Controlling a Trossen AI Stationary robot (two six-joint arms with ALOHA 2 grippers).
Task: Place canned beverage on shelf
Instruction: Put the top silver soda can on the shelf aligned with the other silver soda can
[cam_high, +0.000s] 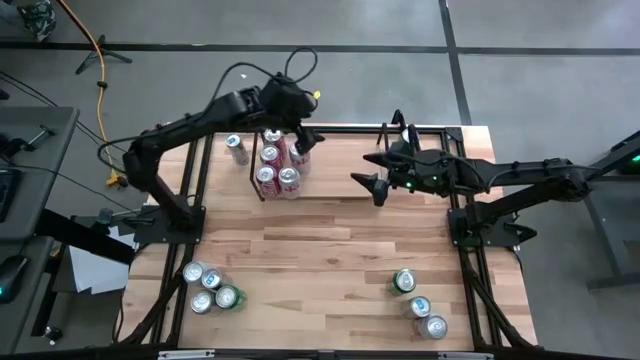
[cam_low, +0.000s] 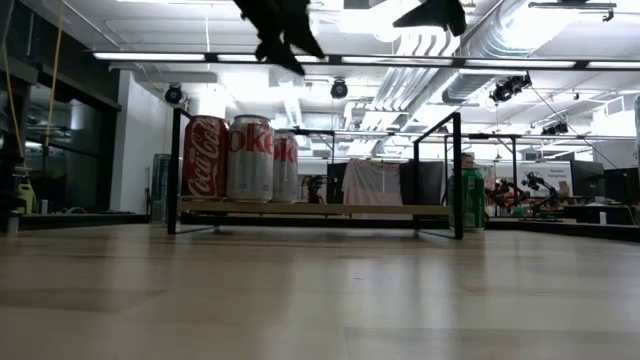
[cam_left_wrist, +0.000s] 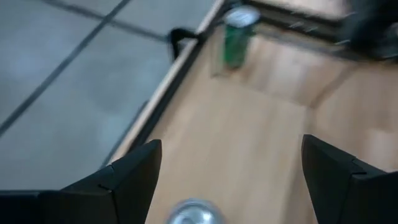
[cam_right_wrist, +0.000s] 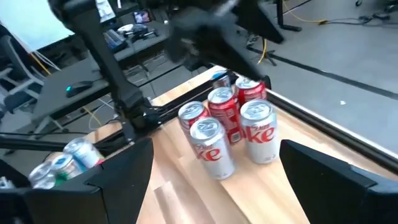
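The left gripper (cam_high: 297, 133) hung above the far left end of the shelf (cam_high: 330, 195), over the group of cola cans (cam_high: 277, 165) that stood there together. Its fingers were spread and held nothing; in the left wrist view only a silver can top (cam_left_wrist: 196, 211) showed below, between the two open fingers, and a green can (cam_left_wrist: 237, 36) stood farther off on the table (cam_high: 320, 260). From this I judged that a can was just set down on the shelf and the step in hand was the release and the lifting away.

The right gripper (cam_high: 378, 176) waited over the middle of the shelf, near its right part, also spread and empty. Its wrist view looked at the five or so red and silver cans (cam_right_wrist: 227, 127) standing upright and close together on the wood base.

More cans were not yet on the shelf: one (cam_high: 237, 149) stood on the table just left of the shelf, a cluster stood at the near left corner (cam_high: 210, 287), and three stood at the near right side (cam_high: 418, 305).

The next move, I think, called for one arm to go to a can on the table, lower with open fingers around it, close, and carry it to a free place on the shelf. The right part of the shelf looked free, so there was less risk to knock the standing cans.
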